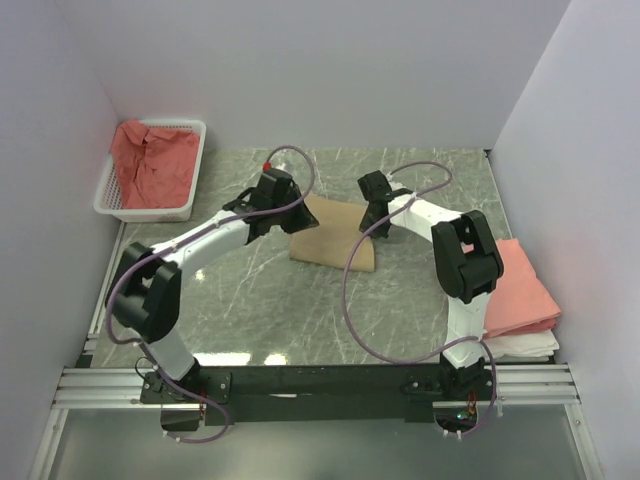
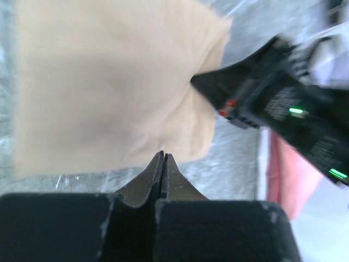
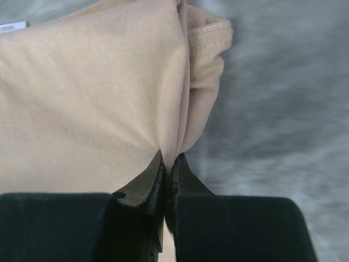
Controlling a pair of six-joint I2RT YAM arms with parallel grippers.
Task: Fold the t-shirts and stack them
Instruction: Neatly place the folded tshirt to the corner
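Lying pinched by its edge in the right gripper (image 3: 168, 164), tan t-shirt (image 3: 82, 98).

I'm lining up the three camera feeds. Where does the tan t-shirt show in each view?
Top external: the tan t-shirt lies folded at mid-frame.
Left wrist: it fills the upper left.
Right wrist: it fills the left and centre, pinched at bottom centre.
Shared landmark: the right gripper, shut on the shirt's edge. It enters the left wrist view from the right.
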